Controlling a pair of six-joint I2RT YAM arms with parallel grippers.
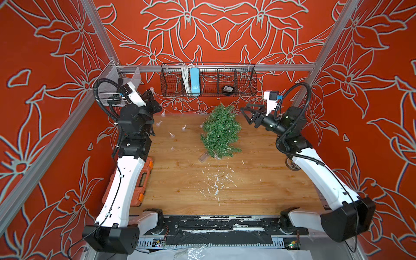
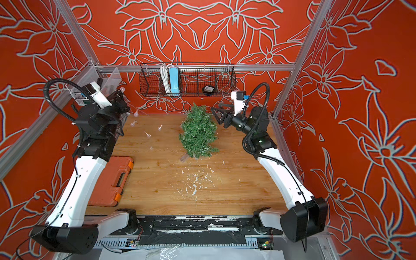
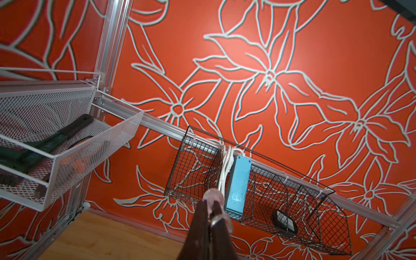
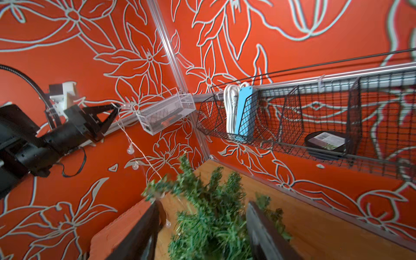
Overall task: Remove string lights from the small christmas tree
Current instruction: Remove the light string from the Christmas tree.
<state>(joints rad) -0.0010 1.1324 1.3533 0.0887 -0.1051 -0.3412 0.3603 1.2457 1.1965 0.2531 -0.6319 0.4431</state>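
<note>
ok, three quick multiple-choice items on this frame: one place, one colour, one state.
1. Where is the light-blue plastic power strip?
A. flat on the wooden table
B. in the black wire basket on the back wall
C. in the white mesh tray

2. What colour is the plastic tool case beside the left arm?
A. orange
B. yellow
C. grey

3. What state is the left pincer in?
A. open, empty
B. shut on a clear round bulb of the thin-wire string lights
C. shut, empty

Answers:
1 B: in both top views the strip stands on end inside the basket.
2 A: the case is orange with a dark handle.
3 B: the left wrist view shows the fingers pressed together with a bulb between them.
</note>
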